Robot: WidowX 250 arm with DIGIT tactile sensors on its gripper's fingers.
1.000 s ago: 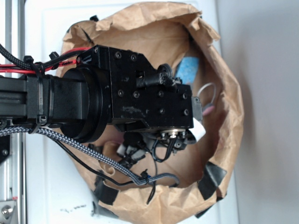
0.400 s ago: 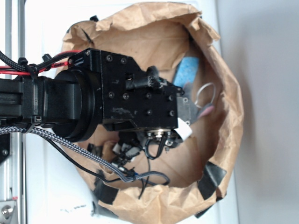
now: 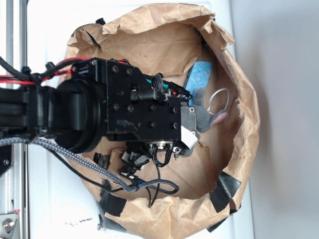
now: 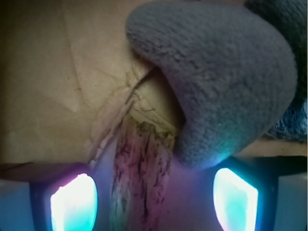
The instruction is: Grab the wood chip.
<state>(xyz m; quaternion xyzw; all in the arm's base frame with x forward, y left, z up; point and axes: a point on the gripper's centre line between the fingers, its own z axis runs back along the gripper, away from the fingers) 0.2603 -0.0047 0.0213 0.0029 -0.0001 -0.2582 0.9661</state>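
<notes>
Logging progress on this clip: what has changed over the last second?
The gripper and arm slid left across the exterior picture, uncovering more of the grey plush toy. Nothing visibly grasped; the streaky brown wood chip lies between its fingers. Crumpled brown paper bag and blue sponge unchanged.

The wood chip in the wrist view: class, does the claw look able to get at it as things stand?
Probably yes. The wood chip lies between the claw's two lit fingertips, nothing covering it. The grey plush toy crowds the other fingertip and may get pinched too.
</notes>
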